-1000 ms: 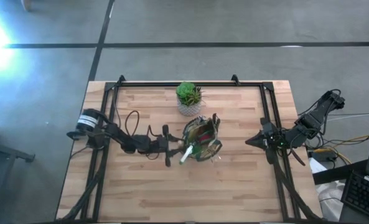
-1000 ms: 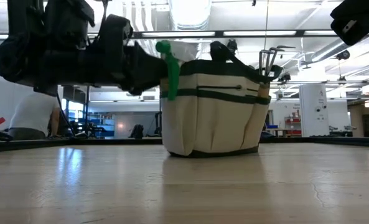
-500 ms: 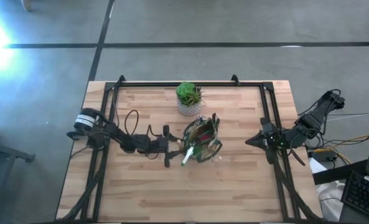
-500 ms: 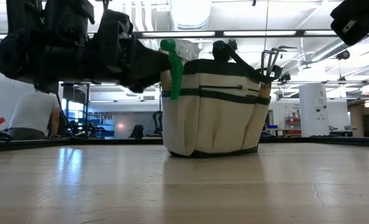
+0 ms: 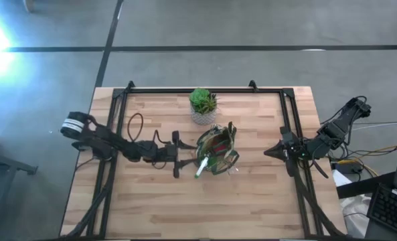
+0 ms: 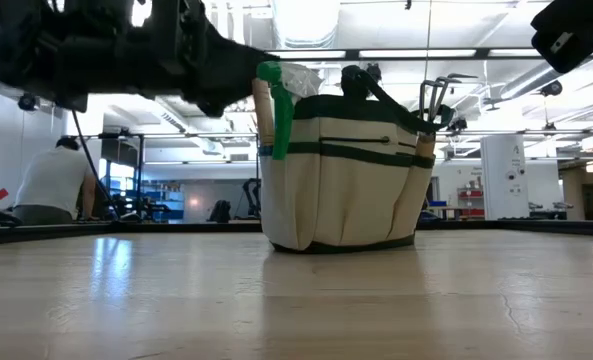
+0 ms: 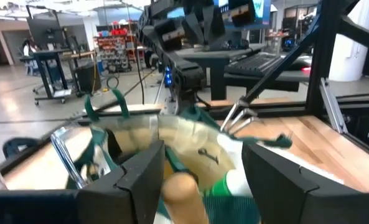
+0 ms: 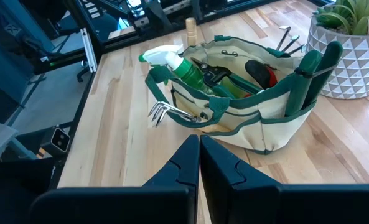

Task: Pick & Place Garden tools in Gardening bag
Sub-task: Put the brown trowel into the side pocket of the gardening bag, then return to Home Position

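Note:
The gardening bag (image 5: 217, 150) stands on its base at mid-table, with tools upright in it and in its outer pockets. These are a green-and-white tool (image 8: 175, 65), a rake fork (image 8: 168, 112), black pruners (image 8: 212, 74), a red-and-black item (image 8: 266, 71) and a wooden handle (image 7: 183, 193). My left gripper (image 5: 178, 155) hovers open and level at the bag's left side, its fingers (image 7: 140, 180) flanking the wooden handle's top from above. My right gripper (image 8: 198, 162) is shut with nothing in it, raised near the table's right edge.
A green plant in a white pot (image 5: 203, 107) stands just beyond the bag, toward the far edge. Black frame rails (image 5: 118, 107) run along the left, far and right sides. Bare wood (image 5: 205, 207) lies in front of the bag.
My left gripper has risen beside the bag's left side, staying level; its elbow has moved back to the left. The bag and its tools have kept their place.

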